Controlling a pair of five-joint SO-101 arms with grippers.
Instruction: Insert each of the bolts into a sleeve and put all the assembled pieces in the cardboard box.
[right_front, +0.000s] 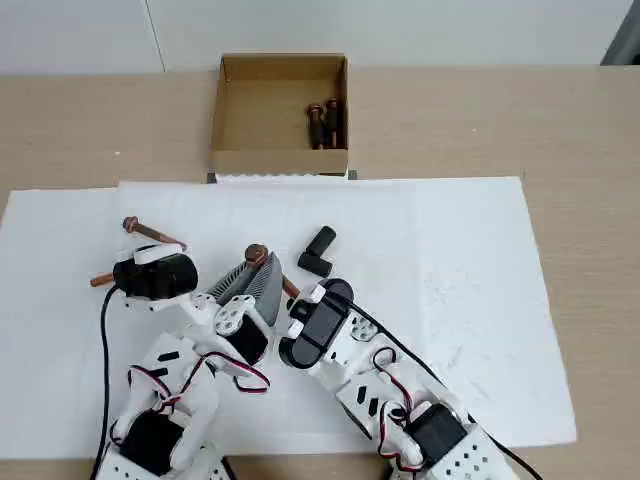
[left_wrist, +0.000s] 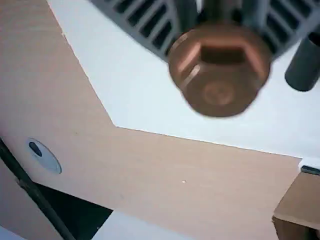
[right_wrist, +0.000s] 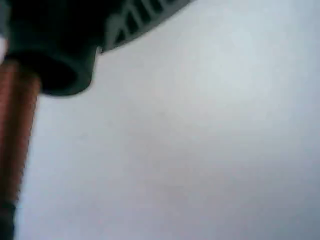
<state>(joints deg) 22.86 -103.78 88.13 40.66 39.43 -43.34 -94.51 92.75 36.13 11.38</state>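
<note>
My left gripper (right_front: 257, 266) is shut on a copper bolt (right_front: 256, 254) near the middle of the white sheet; its hex head (left_wrist: 217, 70) sits between the grey fingers (left_wrist: 145, 20). The bolt's shaft (right_front: 290, 287) runs toward my right gripper (right_front: 303, 300), which is shut on a black sleeve (right_wrist: 50, 65). The shaft (right_wrist: 17, 135) sticks out of that sleeve's end. Two loose sleeves (right_front: 318, 250) lie just beyond the grippers. One loose bolt (right_front: 152, 231) lies at the left, and another (right_front: 100, 280) is partly hidden by the left arm. The cardboard box (right_front: 240, 110) holds assembled pieces (right_front: 325, 123).
The white sheet (right_front: 450, 260) covers the table's near half, with free room on its right side. The box stands just past the sheet's far edge. A black cable (right_front: 104, 350) trails beside the left arm.
</note>
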